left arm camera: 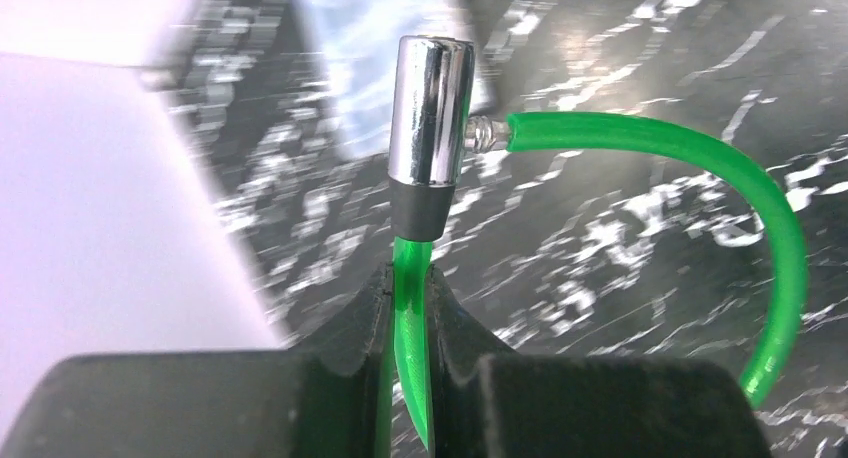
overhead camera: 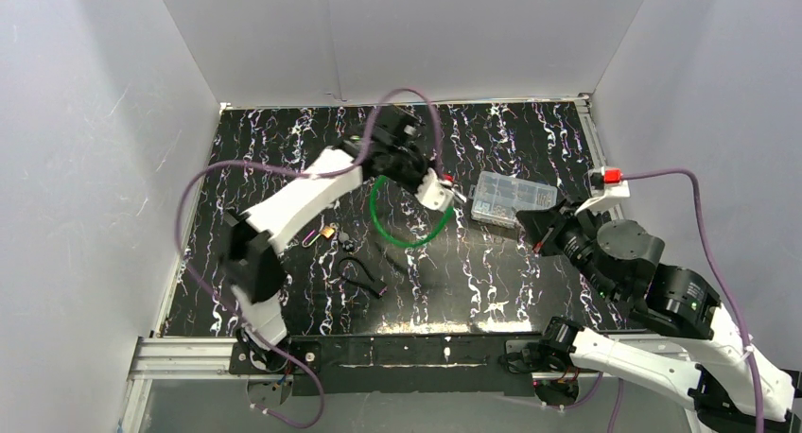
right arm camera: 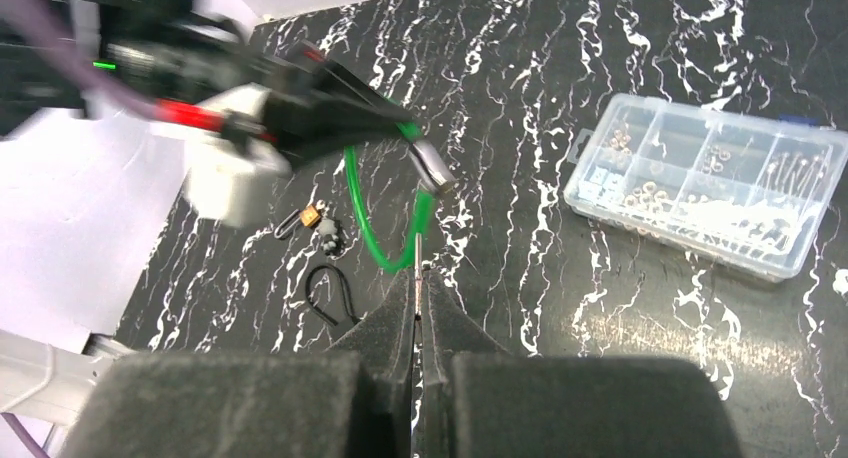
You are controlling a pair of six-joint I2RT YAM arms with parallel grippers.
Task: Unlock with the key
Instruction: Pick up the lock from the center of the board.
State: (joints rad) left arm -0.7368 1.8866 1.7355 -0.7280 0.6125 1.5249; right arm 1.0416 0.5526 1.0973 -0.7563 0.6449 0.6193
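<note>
Holding green plastic-coated cable loop (left arm camera: 700, 148) above black marbled worktop (overhead camera: 530, 272); left jaws clamped just below chrome lock cylinder (left arm camera: 430, 108), likely steadying it for entry; right jaws together on thin metal key (right arm camera: 416, 253), aimed toward cylinder; not yet inserted.

Plain pale-grey panels are closing in the scene on three sides. The back wall (overhead camera: 397, 36), the left wall (overhead camera: 85, 168) and the right wall (overhead camera: 719, 93) are meeting at sharp corners. The table (overhead camera: 511, 291) is showing a glossy black top streaked with white marble veins. A metal rail (overhead camera: 184, 357) is running along its near edge. Soft, even light is washing the walls, and a pale sheen is lying on the top near the front.
</note>
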